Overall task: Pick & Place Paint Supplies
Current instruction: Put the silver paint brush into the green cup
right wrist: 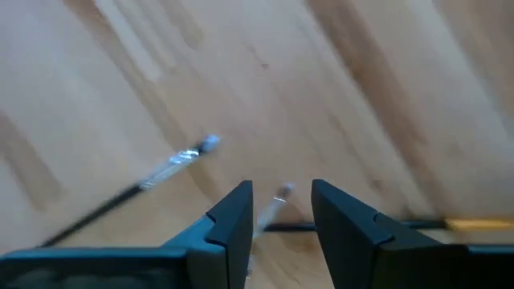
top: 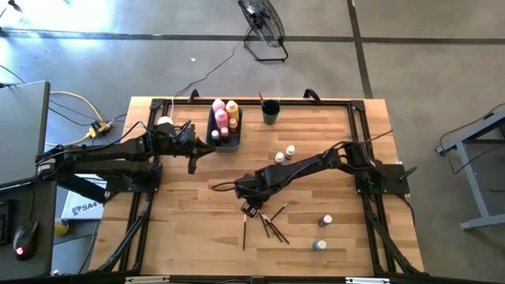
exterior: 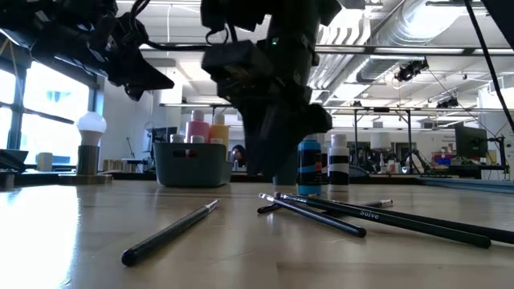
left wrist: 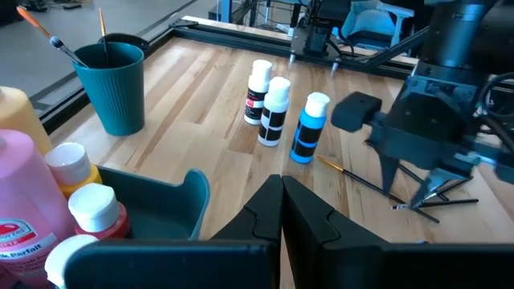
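The right gripper (right wrist: 278, 210) hangs low with fingers narrowly parted, a paintbrush (right wrist: 271, 205) lying on the table just beneath the gap — best to centre on the handle, descend squarely, then close — while the left gripper (left wrist: 281, 210) waits shut beside the bin (left wrist: 173, 201).

High overhead, low at table level — both share paintbrushes (top: 268, 225); right wrist apparently closest.

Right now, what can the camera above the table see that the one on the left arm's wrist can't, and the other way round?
Only the overhead view shows the whole table, the left arm, a floor fan and two small bottles near the right side. Only the left wrist view shows its own shut pincer close up. Both show the teal cup, the bin of bottles, loose brushes and the right pincer.
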Action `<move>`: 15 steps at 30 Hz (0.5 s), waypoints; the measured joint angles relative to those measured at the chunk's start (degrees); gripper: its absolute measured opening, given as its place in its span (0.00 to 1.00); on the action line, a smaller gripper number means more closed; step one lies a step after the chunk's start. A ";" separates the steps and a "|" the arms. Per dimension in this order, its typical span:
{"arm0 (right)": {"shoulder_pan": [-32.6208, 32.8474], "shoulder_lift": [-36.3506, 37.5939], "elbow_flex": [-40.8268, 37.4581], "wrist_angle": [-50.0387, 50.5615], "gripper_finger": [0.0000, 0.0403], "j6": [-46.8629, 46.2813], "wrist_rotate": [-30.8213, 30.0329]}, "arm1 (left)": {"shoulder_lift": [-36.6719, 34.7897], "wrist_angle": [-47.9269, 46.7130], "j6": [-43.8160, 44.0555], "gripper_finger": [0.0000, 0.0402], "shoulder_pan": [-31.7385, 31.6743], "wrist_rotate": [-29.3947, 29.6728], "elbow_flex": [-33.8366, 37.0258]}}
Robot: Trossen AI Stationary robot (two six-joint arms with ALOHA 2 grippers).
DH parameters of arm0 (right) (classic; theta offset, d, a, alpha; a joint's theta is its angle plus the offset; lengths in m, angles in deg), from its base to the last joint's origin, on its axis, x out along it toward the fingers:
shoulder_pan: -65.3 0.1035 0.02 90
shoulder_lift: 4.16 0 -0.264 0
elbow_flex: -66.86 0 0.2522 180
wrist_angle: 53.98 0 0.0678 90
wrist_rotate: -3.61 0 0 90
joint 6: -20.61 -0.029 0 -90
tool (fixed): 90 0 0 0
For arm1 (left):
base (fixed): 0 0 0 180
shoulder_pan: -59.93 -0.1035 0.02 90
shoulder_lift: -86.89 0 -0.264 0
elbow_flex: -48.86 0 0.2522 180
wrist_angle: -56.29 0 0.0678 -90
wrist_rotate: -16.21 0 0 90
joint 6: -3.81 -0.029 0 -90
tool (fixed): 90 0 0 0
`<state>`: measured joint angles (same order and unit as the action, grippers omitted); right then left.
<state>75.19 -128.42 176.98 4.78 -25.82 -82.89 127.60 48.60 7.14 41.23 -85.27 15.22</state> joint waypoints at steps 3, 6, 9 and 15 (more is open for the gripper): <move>0.00 -0.48 0.01 0.41 0.30 0.12 1.02 | -0.02 0.02 0.00 0.01 0.00 0.04 0.00; -0.04 -1.54 0.01 0.05 0.30 0.12 1.86 | 0.00 -0.10 0.00 0.01 -0.02 0.07 0.00; 0.11 -2.47 0.00 -0.25 0.30 0.15 2.35 | -0.01 -0.11 0.00 0.01 -0.02 0.09 0.00; 0.24 -3.29 0.11 -0.52 0.30 0.17 2.61 | -0.01 -0.10 0.00 0.01 -0.02 0.13 0.00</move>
<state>75.43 -131.71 177.08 4.26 -25.66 -80.28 127.59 48.50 7.14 41.21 -85.14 15.22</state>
